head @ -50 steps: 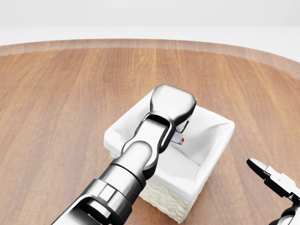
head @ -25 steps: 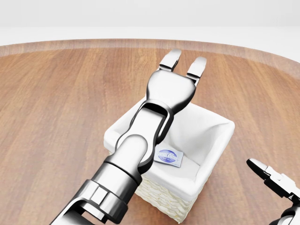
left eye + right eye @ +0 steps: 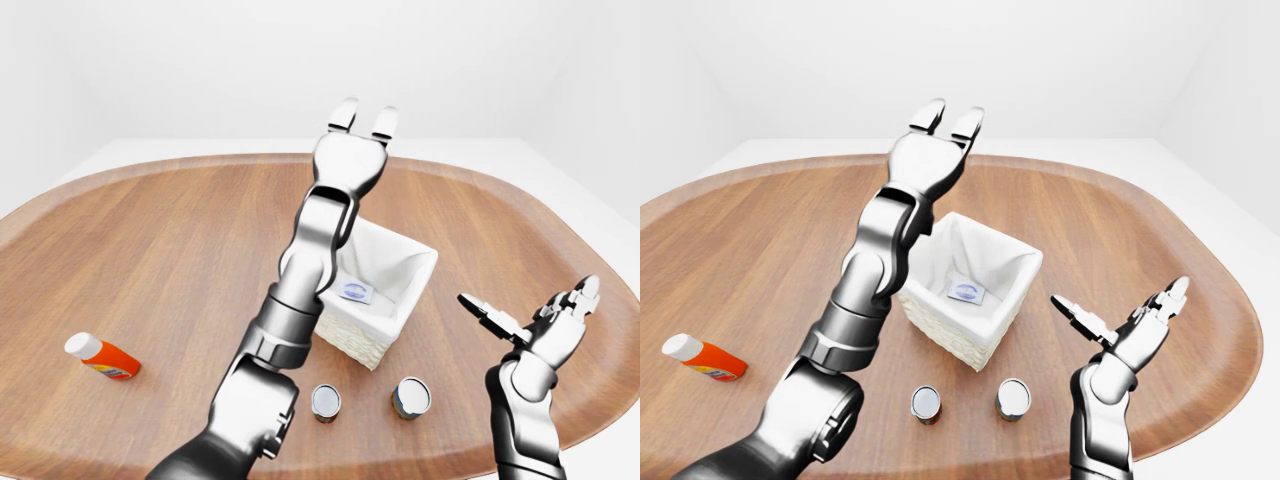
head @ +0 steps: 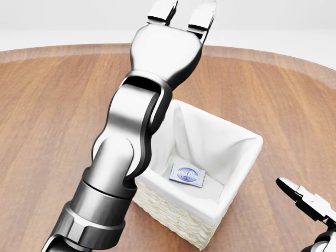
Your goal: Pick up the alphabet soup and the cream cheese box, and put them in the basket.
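Note:
The white-lined wicker basket (image 4: 173, 214) stands mid-table. The cream cheese box (image 4: 187, 175) lies flat on its floor, blue label up. My left hand (image 4: 182, 11) is raised high over the basket's far side, open and empty, fingers pointing away from me. In the left-eye view two small cans (image 3: 326, 401) (image 3: 410, 397) stand upright on the table just below the basket (image 3: 350, 335); I cannot tell which is the alphabet soup. My right hand (image 3: 530, 310) hovers open and empty to the right of the cans, clear of the basket.
An orange bottle with a white cap (image 3: 103, 356) stands upright at the far left of the oval wooden table (image 3: 170, 240). My left arm (image 3: 300, 300) crosses the view left of the basket.
My left hand was down inside the basket with the box; it opened, left the box on the basket floor, and rose up and away. The right hand stayed put.

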Controlling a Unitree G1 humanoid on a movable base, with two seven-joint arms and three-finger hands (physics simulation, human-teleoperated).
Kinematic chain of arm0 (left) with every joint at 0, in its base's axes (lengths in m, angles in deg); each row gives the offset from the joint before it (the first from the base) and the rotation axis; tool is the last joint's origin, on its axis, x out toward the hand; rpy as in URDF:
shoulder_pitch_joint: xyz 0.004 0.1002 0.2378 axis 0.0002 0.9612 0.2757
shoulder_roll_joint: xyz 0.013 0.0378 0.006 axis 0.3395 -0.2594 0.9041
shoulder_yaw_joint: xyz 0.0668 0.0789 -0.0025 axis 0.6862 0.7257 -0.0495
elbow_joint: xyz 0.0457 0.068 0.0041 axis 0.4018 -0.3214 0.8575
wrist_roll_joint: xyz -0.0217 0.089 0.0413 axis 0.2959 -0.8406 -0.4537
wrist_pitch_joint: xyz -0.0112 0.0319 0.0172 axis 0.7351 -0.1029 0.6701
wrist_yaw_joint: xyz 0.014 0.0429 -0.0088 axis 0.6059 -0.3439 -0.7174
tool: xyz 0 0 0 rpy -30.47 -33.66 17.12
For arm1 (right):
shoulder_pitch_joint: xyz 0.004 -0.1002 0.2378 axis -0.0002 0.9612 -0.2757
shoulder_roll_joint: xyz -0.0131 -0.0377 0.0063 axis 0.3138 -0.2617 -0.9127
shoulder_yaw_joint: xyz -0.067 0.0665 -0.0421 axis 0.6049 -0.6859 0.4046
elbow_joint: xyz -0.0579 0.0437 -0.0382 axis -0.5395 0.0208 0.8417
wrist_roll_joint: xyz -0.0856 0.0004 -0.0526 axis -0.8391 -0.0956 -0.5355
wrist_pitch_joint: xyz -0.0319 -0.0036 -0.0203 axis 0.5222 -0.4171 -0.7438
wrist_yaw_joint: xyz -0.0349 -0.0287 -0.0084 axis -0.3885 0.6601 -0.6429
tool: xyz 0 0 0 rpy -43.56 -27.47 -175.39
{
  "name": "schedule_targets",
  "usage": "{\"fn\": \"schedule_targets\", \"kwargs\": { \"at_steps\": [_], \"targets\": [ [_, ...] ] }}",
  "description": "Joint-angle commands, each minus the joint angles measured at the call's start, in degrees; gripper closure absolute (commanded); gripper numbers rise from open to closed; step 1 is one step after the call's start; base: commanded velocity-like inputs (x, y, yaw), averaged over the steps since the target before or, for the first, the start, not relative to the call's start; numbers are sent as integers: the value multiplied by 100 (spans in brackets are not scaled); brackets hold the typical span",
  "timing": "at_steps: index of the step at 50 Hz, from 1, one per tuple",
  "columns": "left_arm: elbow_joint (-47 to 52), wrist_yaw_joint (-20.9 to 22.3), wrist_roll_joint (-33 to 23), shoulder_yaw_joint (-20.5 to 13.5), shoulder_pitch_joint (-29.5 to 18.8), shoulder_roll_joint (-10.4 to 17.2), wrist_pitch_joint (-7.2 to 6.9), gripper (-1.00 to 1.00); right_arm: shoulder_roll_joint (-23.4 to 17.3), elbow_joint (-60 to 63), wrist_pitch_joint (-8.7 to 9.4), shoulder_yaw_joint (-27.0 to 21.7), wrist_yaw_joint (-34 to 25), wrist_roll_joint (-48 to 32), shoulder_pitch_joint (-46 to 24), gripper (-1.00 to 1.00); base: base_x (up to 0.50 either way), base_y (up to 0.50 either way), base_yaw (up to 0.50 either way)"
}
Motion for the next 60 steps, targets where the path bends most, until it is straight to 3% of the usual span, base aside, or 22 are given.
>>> {"fn": "schedule_targets", "kwargs": {
  "at_steps": [1,7,14,25,31,37,43,60],
  "targets": [
    [1414,785,20,-168,68,195,0,-100,0,-32,-23,-1,0,-6,-6,-100,0,0,0],
    [1803,772,424,-344,148,301,0,-100,2,24,18,1,0,0,10,-100,0,0,0],
    [2048,665,908,-474,201,646,0,-100,-8,-18,15,-7,0,16,-16,-100,0,0,0],
    [2453,599,1346,-683,324,1098,0,-100,-19,-74,30,-13,0,58,-42,-100,0,0,0],
    [2645,822,1462,-840,206,1385,0,-100,-19,-1,111,-17,0,81,-30,-100,0,0,0],
    [2699,685,1707,-971,361,1621,0,-100,-12,44,155,-19,0,90,-30,-100,0,0,0],
    [2738,405,2140,-1198,603,1952,0,-100,-15,14,130,-14,0,83,-42,-100,0,0,0],
    [3277,420,3074,-1795,1062,2907,0,-100,-15,-6,106,-6,0,54,-40,-100,0,0,0]
  ]
}}
